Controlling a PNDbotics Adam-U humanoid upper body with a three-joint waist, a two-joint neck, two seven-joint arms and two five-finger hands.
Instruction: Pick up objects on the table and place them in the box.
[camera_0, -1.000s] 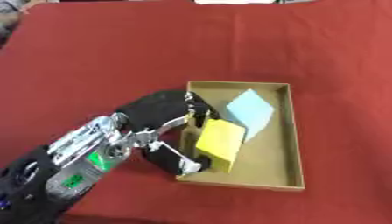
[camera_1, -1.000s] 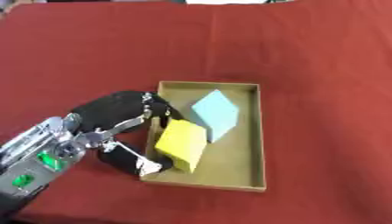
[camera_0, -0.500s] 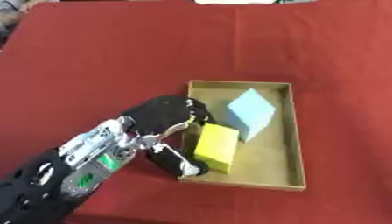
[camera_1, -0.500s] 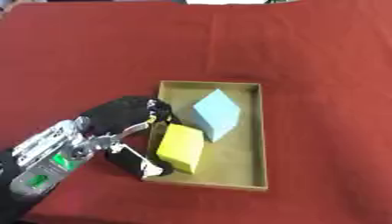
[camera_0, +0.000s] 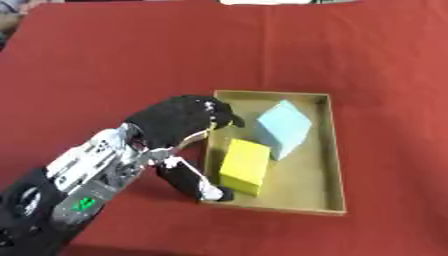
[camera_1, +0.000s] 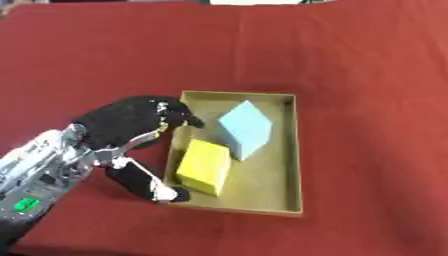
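A yellow block (camera_0: 244, 166) and a pale blue block (camera_0: 284, 129) lie inside the shallow brown box (camera_0: 332, 150) on the red cloth. My left hand (camera_0: 175, 125), in a black glove, hovers at the box's left rim with its fingers and thumb spread apart. The fingers reach toward the blue block, the thumb (camera_0: 196, 183) points at the box's near left corner. The yellow block sits just right of the hand, and nothing is held. My right hand is out of sight.
Red cloth (camera_0: 131, 60) covers the whole table around the box. My left forearm (camera_0: 79, 185), silver and black, comes in from the lower left corner.
The yellow block has left my left hand and now rests on the box floor. The hand is still at the box's left rim, fingers spread.
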